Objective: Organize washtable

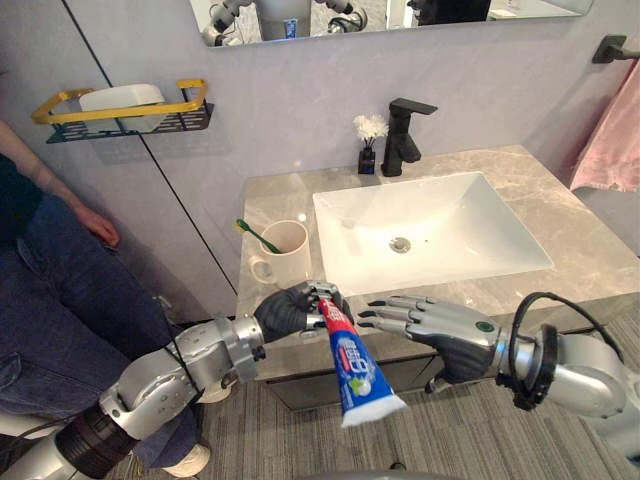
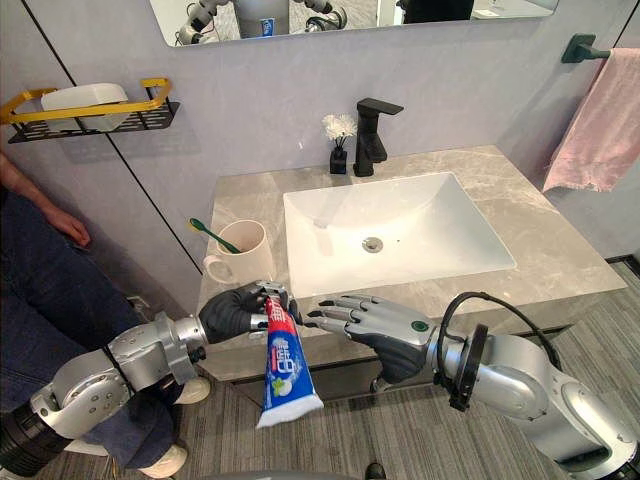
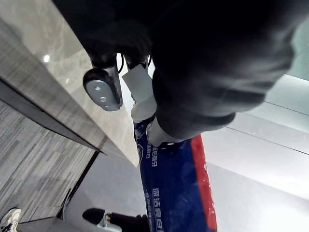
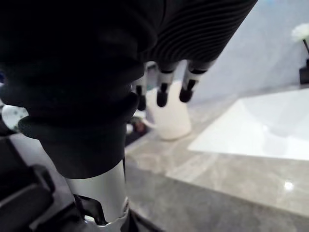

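Note:
My left hand (image 1: pixel 288 310) is shut on the cap end of a blue and red toothpaste tube (image 1: pixel 352 368), which hangs down past the front edge of the marble countertop (image 1: pixel 560 240). The tube (image 3: pixel 176 179) also shows close up under that hand in the left wrist view. My right hand (image 1: pixel 435 325) is open beside the tube, fingertips pointing at its neck, a little apart from it. A cream mug (image 1: pixel 283 254) with a green toothbrush (image 1: pixel 256 235) in it stands on the counter left of the white sink (image 1: pixel 425 235); the mug (image 4: pixel 170 113) shows past my right fingers.
A black faucet (image 1: pixel 403 135) and a small black vase with white flowers (image 1: pixel 369 140) stand behind the sink. A yellow-rimmed wall rack (image 1: pixel 125 110) holds a white soap. A pink towel (image 1: pixel 610 135) hangs at the right. A person in blue trousers (image 1: pixel 60 290) sits at the left.

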